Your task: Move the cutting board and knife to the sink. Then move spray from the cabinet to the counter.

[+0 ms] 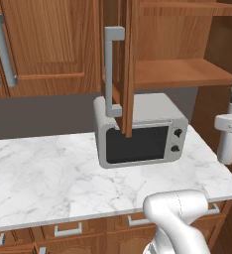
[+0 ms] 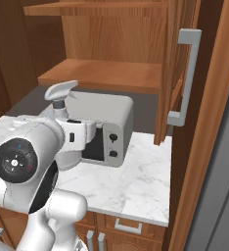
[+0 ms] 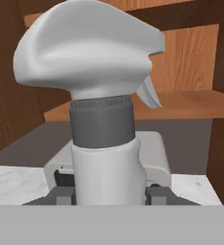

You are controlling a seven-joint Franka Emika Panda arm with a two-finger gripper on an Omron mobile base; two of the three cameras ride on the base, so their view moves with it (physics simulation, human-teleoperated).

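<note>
Tool (image 3: 104,194): clamped on the slim white spray bottle with white trigger nozzle (image 3: 102,119), centre frame.
Bottle: out of the reddish-brown wooden cabinet (image 2: 106,73), above the white marble worktop (image 1: 48,173).
Left: set it down.

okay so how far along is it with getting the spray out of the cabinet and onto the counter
Looks done: the spray is out of the open cabinet, whose shelves look bare. In hand: the gripper is shut on the bottle's body, holding it upright in the air near the microwave. Left: setting it down on the counter and letting go. The sink part can't be judged here.
</note>
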